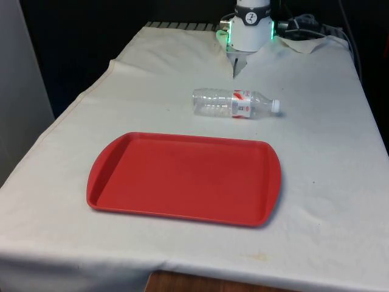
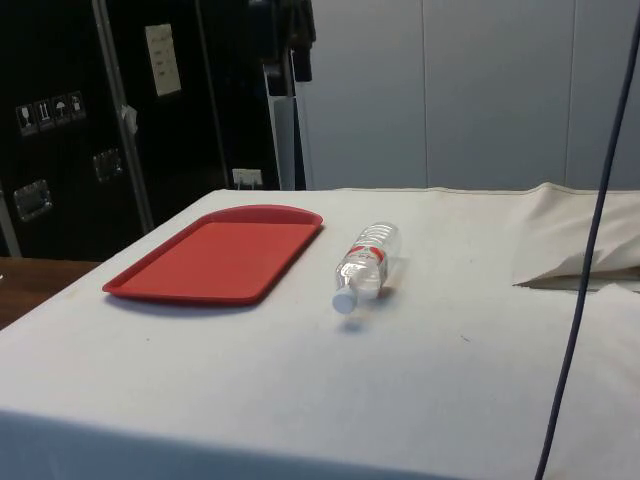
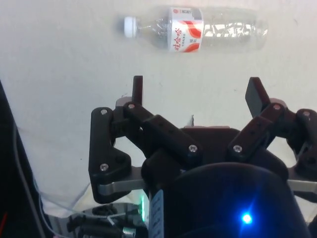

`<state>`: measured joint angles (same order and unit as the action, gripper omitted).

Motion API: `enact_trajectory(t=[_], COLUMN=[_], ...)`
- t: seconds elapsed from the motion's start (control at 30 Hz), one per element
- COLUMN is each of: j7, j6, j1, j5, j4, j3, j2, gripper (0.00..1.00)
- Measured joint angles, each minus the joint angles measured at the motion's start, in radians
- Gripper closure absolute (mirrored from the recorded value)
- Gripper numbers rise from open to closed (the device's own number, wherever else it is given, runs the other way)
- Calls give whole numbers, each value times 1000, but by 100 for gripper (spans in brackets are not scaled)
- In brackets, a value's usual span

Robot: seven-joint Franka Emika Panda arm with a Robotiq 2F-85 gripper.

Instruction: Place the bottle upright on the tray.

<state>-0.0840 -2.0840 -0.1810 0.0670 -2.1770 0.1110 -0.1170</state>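
Cloth (image 1: 340, 182): white, covering the whole table, creased near the far end.
Tray (image 1: 182, 179): red, rectangular with rounded corners, lying flat on the cloth at the near half of the front view, nothing on it.
Gripper (image 3: 197, 91): black, held above the cloth with both fingers spread wide apart and nothing between them; the bottle lies beyond the fingertips (image 3: 137, 87), well apart from them.
Bottle (image 1: 234, 103): clear plastic, on its side on the cloth just beyond the tray's far edge (not touching it), red-and-white label (image 3: 185, 36) round the middle.
Cap (image 1: 275, 106): white, pointing to the front view's right.
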Motion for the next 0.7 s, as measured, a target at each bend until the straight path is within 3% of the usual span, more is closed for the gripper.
enact_trajectory(t=[0.33, 0.7], j7=[0, 1], j6=[-112, -236], j1=[3, 6], j5=[8, 11], j4=[-123, -223], j3=[8, 16], j2=[-58, -77], gripper=[0, 0])
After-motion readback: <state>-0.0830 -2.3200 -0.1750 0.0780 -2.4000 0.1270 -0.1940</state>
